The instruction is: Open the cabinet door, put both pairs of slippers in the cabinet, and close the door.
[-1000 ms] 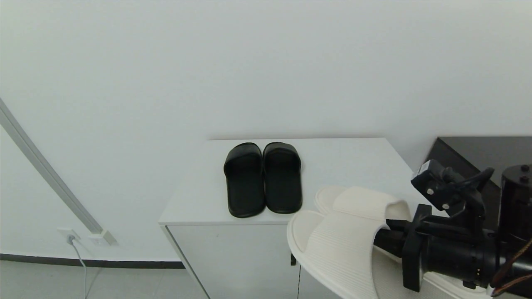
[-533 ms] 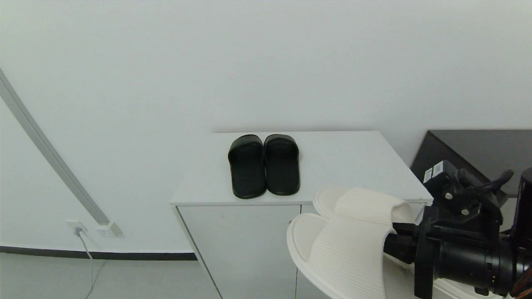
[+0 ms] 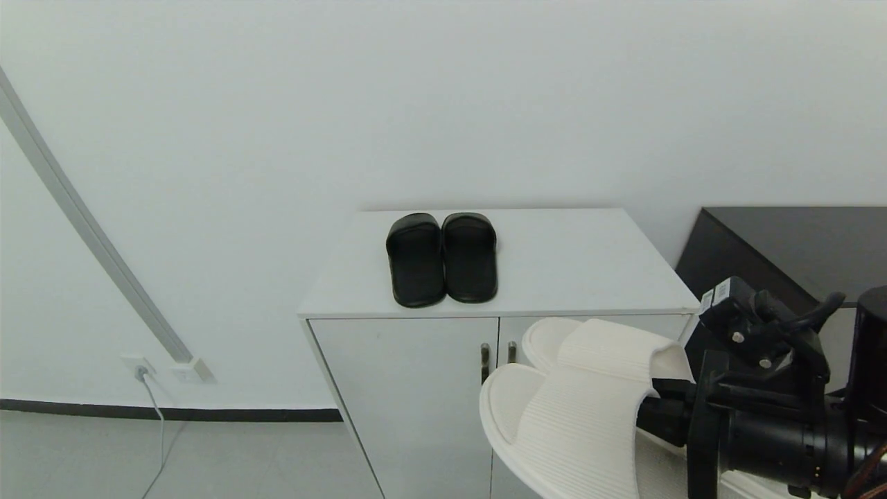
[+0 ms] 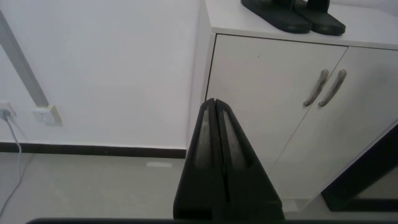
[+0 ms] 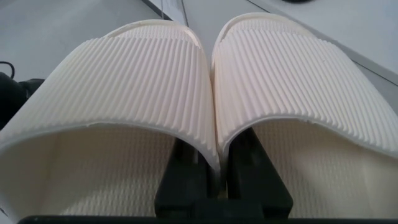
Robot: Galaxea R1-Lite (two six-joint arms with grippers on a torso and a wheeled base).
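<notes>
The right claw [image 5: 214,163] pinches the white slippers [image 3: 575,402] by their inner edges, low in front of the cabinet [image 3: 416,388]. The black slippers [image 3: 443,258] sit on top of it. The left claw [image 4: 216,143] is clenched and empty. The doors are shut (handles [image 3: 485,362] untouched), so the white pair could bump them or slip out.

We see our left gripper [image 4: 214,107], jaws pressed together, facing the white two-door cabinet [image 4: 261,118]; both doors are shut, and a pair of black slide slippers [image 4: 283,14] rests on its top.
</notes>
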